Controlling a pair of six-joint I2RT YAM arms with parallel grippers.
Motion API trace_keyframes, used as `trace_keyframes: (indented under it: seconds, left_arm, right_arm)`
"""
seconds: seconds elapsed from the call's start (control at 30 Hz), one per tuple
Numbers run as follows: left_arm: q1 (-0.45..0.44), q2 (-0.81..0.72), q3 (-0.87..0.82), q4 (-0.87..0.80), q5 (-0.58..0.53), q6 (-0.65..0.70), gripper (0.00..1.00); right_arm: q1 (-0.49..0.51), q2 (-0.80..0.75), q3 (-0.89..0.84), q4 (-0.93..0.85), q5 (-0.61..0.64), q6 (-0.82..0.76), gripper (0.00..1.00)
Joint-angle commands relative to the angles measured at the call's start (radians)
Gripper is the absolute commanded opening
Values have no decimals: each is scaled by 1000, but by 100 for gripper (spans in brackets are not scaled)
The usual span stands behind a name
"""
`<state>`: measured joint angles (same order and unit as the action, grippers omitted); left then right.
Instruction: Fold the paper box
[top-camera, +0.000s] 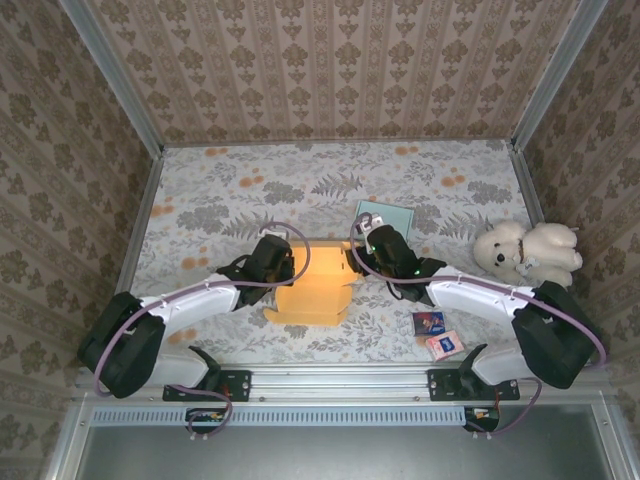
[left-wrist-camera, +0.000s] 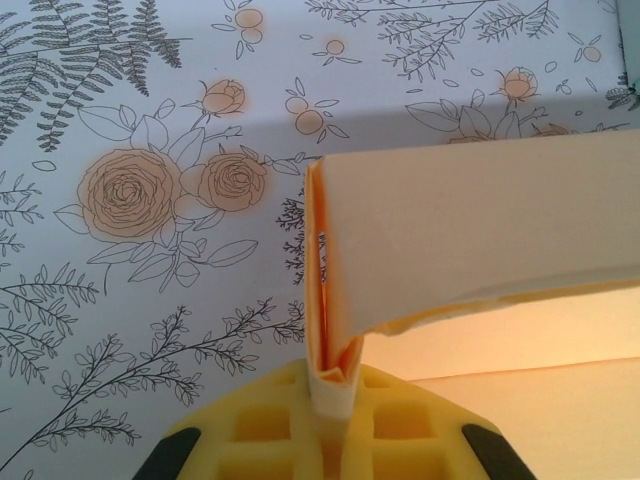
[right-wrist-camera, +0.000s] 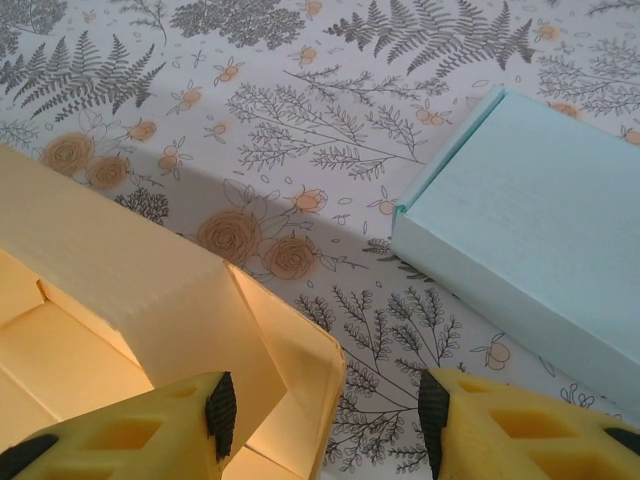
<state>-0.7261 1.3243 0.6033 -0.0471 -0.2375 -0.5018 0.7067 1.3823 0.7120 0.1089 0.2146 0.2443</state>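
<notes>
- The paper box (top-camera: 312, 292) is lying on the table (top-camera: 200, 190) between both arms.
- The left gripper (left-wrist-camera: 330, 395) is pinching its folded side wall — jaws pressed tight.
- The right gripper (right-wrist-camera: 325, 410) is hovering spread at the box's corner — a teal box (right-wrist-camera: 530, 200) nearby.

Lab robot cell: aluminium frame (top-camera: 112, 70), patterned wall panels (top-camera: 330, 70), floral table cover (top-camera: 250, 185).

Work enclosure from above: a table (top-camera: 300, 180) covered in a fern-and-rose print, walled on three sides by panels of beige damask wallpaper (top-camera: 340, 70) set between aluminium corner posts (top-camera: 118, 80). A metal rail (top-camera: 340, 380) edges the near side. Lighting appears soft and even.
</notes>
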Motion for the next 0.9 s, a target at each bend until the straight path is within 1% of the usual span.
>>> trace_keyframes:
  seconds: [0.0, 0.23, 0.47, 0.6, 0.87]
  left_arm:
    - [-3, 27, 29, -69, -45, -31, 0]
    - [-11, 60, 49, -63, -35, -38, 0]
    - [-42, 92, 71, -57, -33, -24, 0]
    - [-62, 112, 89, -57, -28, -12, 0]
    - [-77, 147, 105, -48, 1, -10, 0]
  right_arm:
    - [-3, 39, 9, 26, -29, 31, 54]
    - [-3, 100, 10, 60, -39, 32, 54]
    - [-3, 132, 17, 135, -89, 36, 54]
    - [-3, 150, 14, 181, -94, 48, 56]
    - [-3, 156, -30, 347, -124, 80, 57]
